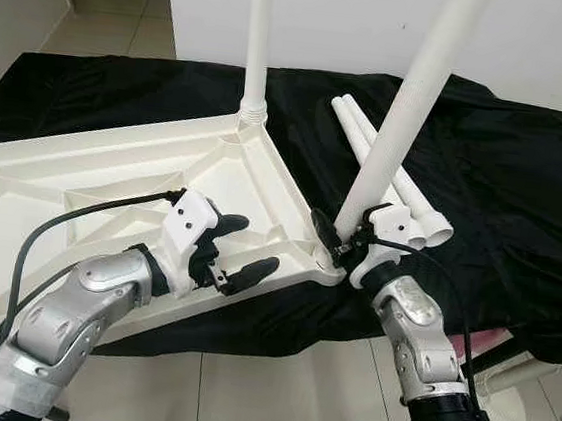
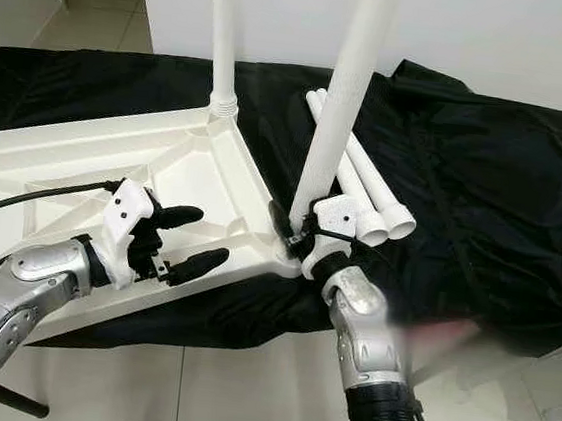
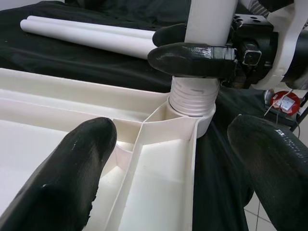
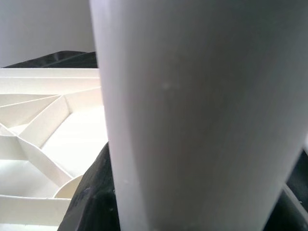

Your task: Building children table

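Two hands are at work over an upturned white top (image 1: 85, 165) that lies ribs-up on a black cloth (image 1: 526, 176). The right hand (image 1: 343, 239) is closed around the lower end of a white leg (image 1: 407, 113), which leans up and to the right from the near corner socket (image 3: 192, 103) of the top; the left wrist view shows the leg's threaded end sitting in that socket, with one black finger (image 3: 192, 53) of the right hand pressed across the leg just above the threads. The left hand (image 1: 242, 247) hovers just beside the same corner, above the ribbed underside, its two fingers spread apart and gripping nothing. A second leg (image 1: 260, 37) stands upright in the far corner of the top. Two spare legs (image 1: 390, 177) lie side by side on the cloth to the right of the top, touching each other, their open ends pointing toward the robot, just behind the right hand. In the right wrist view the gripped leg is pressed close against the camera, with the top's ribs (image 4: 33, 125) showing beside it. Pale tile floor (image 1: 271, 401) lies in front of the cloth.
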### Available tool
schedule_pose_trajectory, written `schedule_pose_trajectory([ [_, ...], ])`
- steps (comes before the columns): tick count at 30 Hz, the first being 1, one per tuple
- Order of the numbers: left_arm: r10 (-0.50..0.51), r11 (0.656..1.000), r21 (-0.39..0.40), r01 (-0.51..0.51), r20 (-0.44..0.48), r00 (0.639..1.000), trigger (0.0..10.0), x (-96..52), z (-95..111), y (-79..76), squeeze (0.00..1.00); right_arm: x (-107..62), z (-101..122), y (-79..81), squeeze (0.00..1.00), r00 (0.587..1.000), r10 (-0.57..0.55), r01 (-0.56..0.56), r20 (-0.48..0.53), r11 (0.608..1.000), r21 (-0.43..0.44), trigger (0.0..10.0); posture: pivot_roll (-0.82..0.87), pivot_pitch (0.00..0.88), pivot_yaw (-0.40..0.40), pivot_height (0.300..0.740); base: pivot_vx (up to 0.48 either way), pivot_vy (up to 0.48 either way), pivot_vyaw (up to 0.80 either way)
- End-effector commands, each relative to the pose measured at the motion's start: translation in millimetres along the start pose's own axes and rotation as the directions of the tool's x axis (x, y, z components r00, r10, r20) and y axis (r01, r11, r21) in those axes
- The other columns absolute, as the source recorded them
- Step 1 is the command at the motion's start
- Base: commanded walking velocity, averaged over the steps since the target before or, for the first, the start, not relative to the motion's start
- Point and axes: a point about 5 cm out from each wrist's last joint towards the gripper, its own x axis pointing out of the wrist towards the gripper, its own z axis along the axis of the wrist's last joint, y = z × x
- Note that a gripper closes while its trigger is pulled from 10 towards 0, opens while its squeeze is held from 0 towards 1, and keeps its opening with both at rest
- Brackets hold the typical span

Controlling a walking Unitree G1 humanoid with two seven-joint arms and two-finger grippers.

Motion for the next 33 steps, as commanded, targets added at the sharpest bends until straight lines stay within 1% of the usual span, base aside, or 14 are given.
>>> schedule_pose_trajectory([
  [1,-0.124,0.992,0.010,0.124,-0.009,0.992,10.0,-0.6,-1.7,-6.9,0.00,-11.6,-29.6,0.1,0.00,0.990,-0.050,0.054,-0.132,0.998,0.027,10.0,-0.06,0.123,-0.009,0.740,0.000,0.000,0.00],
  [3,-0.124,0.992,0.010,0.124,-0.009,0.992,10.0,-0.6,-1.7,-6.9,0.00,-11.6,-29.6,0.1,0.00,0.990,-0.050,0.054,-0.132,0.998,0.027,10.0,-0.06,0.123,-0.009,0.740,0.000,0.000,0.00],
  [7,-0.119,0.993,0.009,0.119,-0.008,0.993,10.0,-0.4,-1.7,-5.5,0.00,-10.5,-23.3,5.6,0.00,0.987,-0.138,0.143,-0.088,0.988,0.056,10.0,-0.06,0.121,-0.012,0.740,0.000,0.000,0.00],
  [8,-0.119,0.993,0.009,0.119,-0.008,0.993,10.0,-0.4,-1.7,-5.5,0.00,-10.5,-23.3,5.6,0.00,0.987,-0.138,0.143,-0.088,0.988,0.056,10.0,-0.06,0.121,-0.012,0.740,0.000,0.000,0.00],
  [9,-0.119,0.993,0.009,0.119,-0.008,0.993,10.0,0.1,-1.6,-5.0,0.00,-9.8,-22.6,7.0,0.00,0.980,-0.182,0.188,-0.080,0.979,0.074,10.0,-0.06,0.120,-0.016,0.740,0.000,0.000,0.00],
  [10,-0.119,0.993,0.009,0.119,-0.008,0.993,10.0,0.1,-1.6,-5.0,0.00,-9.8,-22.6,7.0,0.00,0.980,-0.182,0.188,-0.080,0.979,0.074,10.0,-0.06,0.120,-0.016,0.740,0.000,0.000,0.00],
  [12,-0.117,0.993,0.009,0.117,-0.008,0.993,10.0,0.5,-1.4,-4.0,0.00,-9.0,-22.3,9.0,0.00,0.954,-0.289,0.297,-0.078,0.946,0.128,10.0,-0.06,0.120,-0.016,0.740,0.000,0.000,0.00],
  [13,-0.117,0.993,0.009,0.117,-0.008,0.993,10.0,0.5,-1.4,-4.0,0.00,-9.0,-22.3,9.0,0.00,0.954,-0.289,0.297,-0.078,0.946,0.128,10.0,-0.06,0.120,-0.016,0.740,0.000,0.000,0.00],
  [15,-0.116,0.993,0.009,0.116,-0.007,0.993,10.0,0.6,-1.5,-4.1,0.00,-7.7,-21.1,10.6,0.00,0.930,-0.359,0.367,-0.076,0.918,0.152,10.0,-0.06,0.114,-0.019,0.740,0.000,0.000,0.00],
  [17,-0.116,0.993,0.009,0.117,-0.007,0.993,10.0,0.6,-1.6,-4.3,0.00,-7.0,-20.5,11.1,0.00,0.922,-0.381,0.388,-0.075,0.908,0.156,10.0,-0.06,0.114,-0.019,0.740,0.000,0.000,0.00],
  [21,-0.117,0.993,0.011,0.117,-0.006,0.993,10.0,0.9,-1.4,-4.5,0.00,-4.1,-18.1,13.8,0.00,0.885,-0.458,0.465,-0.080,0.874,0.144,10.0,-0.06,0.106,-0.025,0.740,0.000,0.000,0.00],
  [24,-0.116,0.993,0.012,0.116,-0.005,0.993,10.0,1.0,-1.3,-4.3,0.00,-2.4,-17.0,16.1,0.00,0.884,-0.461,0.467,-0.076,0.874,0.131,10.0,-0.06,0.104,-0.027,0.740,0.000,0.000,0.00],
  [28,-0.106,0.994,0.014,0.106,0.000,0.994,10.0,1.2,-0.7,-3.2,0.00,3.1,-14.1,27.1,0.00,0.928,-0.370,0.371,-0.052,0.928,0.019,10.0,-0.06,0.097,-0.033,0.740,0.000,0.000,0.00],
  [33,-0.102,0.995,0.015,0.102,0.002,0.995,10.0,0.8,-1.0,-2.7,0.00,3.7,-13.8,29.1,0.00,0.951,-0.307,0.307,-0.044,0.952,-0.017,10.0,-0.05,0.091,-0.036,0.740,0.000,0.000,0.00],
])
